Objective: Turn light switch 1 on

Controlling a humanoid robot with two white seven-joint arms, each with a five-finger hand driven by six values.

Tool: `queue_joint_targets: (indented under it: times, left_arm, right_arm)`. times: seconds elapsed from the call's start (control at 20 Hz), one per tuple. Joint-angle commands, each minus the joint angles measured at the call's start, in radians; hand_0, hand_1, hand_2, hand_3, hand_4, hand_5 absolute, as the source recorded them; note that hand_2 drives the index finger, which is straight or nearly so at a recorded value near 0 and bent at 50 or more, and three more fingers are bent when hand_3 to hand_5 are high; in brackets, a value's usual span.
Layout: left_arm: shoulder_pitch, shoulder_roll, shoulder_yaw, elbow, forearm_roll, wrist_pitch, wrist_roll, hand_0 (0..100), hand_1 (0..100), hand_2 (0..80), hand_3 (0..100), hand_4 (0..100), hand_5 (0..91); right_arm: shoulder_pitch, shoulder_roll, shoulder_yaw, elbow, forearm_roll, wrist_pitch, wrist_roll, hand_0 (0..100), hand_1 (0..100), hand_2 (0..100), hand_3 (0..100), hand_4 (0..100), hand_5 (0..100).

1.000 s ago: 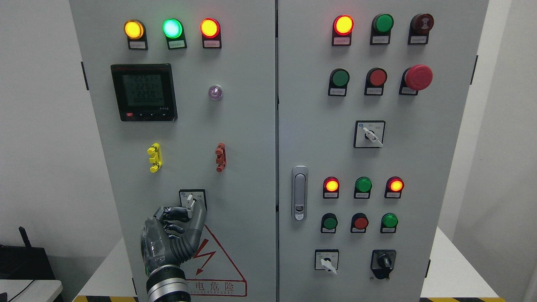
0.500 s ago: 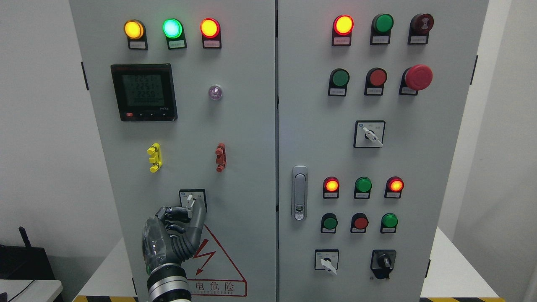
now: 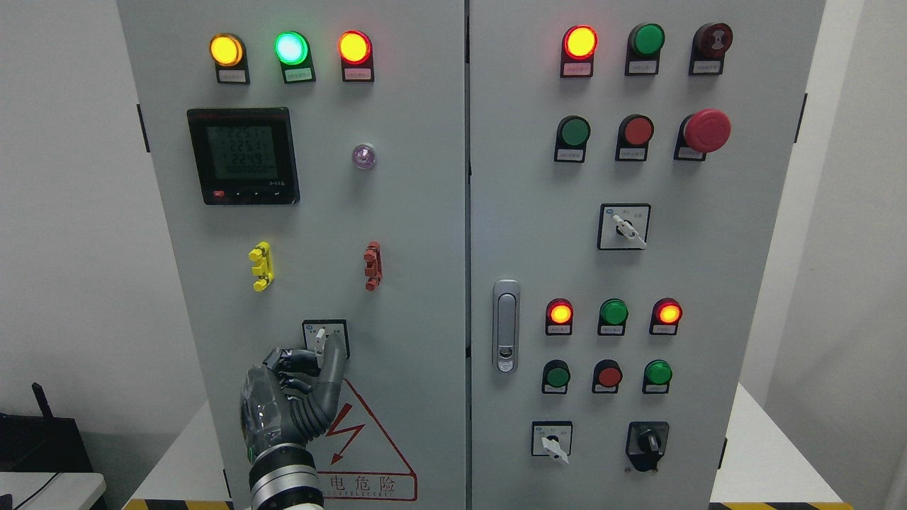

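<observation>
My left hand (image 3: 294, 397) has its fingers curled around the little white switch lever (image 3: 321, 340) low on the left cabinet door (image 3: 397, 212); I reckon it's stiff, clicky, best pinched by its tip.

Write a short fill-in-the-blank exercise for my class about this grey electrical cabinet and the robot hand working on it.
1. The left robot hand pinches the small white-handled rotary switch on the cabinet's ____ door.
2. The big red mushroom-shaped emergency button sits on the ____ door.
3. Between the lit yellow round lamp and the lit red round lamp glows a ____ lamp.

Missing words: left; right; green
</observation>
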Motion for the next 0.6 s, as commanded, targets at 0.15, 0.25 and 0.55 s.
queue_joint_targets:
  times: [0.15,0.25,0.55]
  left_arm:
    - [0.000,0.000,0.000,0.000,-0.001,0.002,0.000,22,40,57.7,71,79,75.1]
    - [-0.005,0.000,0.000,0.000,-0.001,0.004,0.000,22,40,57.8,72,79,75.6]
    - [-0.007,0.000,0.000,-0.001,-0.001,0.004,0.000,23,40,58.2,72,80,76.0]
  right_arm:
    - [0.000,0.000,0.020,0.000,-0.026,0.001,0.001,12,39,0,0,0,0]
    - [0.000,0.000,0.020,0.000,-0.026,0.001,0.001,12,39,0,0,0,0]
    - [0.000,0.000,0.020,0.000,-0.026,0.001,0.001,12,39,0,0,0,0]
